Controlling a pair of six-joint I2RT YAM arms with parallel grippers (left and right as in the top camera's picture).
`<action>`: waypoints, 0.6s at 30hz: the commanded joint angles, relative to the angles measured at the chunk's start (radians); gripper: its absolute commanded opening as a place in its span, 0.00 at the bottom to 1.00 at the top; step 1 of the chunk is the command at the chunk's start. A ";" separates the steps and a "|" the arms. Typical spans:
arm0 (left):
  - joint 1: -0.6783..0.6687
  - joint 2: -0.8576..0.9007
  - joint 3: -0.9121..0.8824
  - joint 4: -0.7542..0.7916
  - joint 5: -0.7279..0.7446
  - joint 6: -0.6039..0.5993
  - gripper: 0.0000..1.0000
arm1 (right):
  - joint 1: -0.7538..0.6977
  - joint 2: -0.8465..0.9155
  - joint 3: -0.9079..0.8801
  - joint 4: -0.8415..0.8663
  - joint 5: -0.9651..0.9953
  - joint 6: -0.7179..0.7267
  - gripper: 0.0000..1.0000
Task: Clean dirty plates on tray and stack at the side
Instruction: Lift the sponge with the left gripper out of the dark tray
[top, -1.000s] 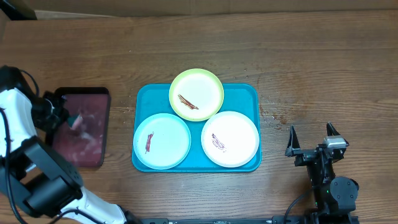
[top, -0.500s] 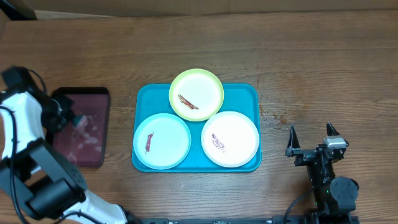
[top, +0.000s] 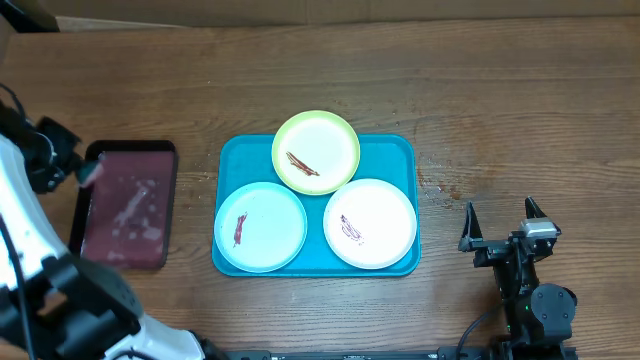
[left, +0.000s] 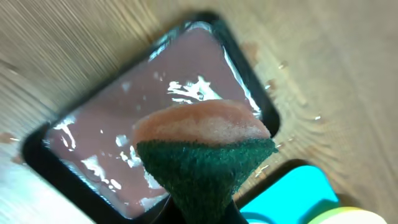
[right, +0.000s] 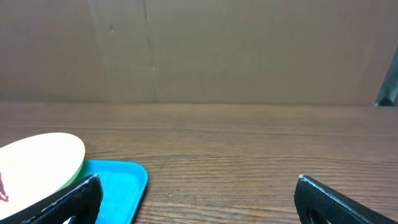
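Three smeared plates lie on the turquoise tray (top: 400, 150): the lime green plate (top: 316, 152) at the back, overhanging the rim, the light blue plate (top: 261, 227) front left and the white plate (top: 370, 223) front right. At the far left my left gripper (top: 82, 172) is shut on a sponge (left: 205, 149) with a dark green scouring face and a pinkish top. It hangs over the upper left corner of the maroon tray (top: 125, 215). My right gripper (top: 500, 212) stands open right of the turquoise tray, holding nothing. The right wrist view shows the tray corner (right: 134, 180) and lime green plate (right: 37, 158).
The maroon black-rimmed tray (left: 106, 143) holds a shallow, glistening pool of liquid. Bare wooden table (top: 500, 100) lies behind and to the right of the turquoise tray. A brown cardboard wall (right: 199, 50) closes off the back.
My left gripper has risen with the sponge from the middle of the maroon tray and swung left to its upper left corner. The right arm and plates have not moved.
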 joint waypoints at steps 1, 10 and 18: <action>-0.032 -0.006 -0.024 0.015 -0.105 0.004 0.04 | -0.002 -0.007 -0.010 0.006 0.003 -0.001 1.00; -0.037 0.087 -0.303 0.184 -0.176 0.004 0.04 | -0.002 -0.007 -0.010 0.006 0.003 -0.001 1.00; 0.032 0.040 0.013 -0.013 -0.004 -0.002 0.04 | -0.002 -0.007 -0.010 0.006 0.003 -0.001 1.00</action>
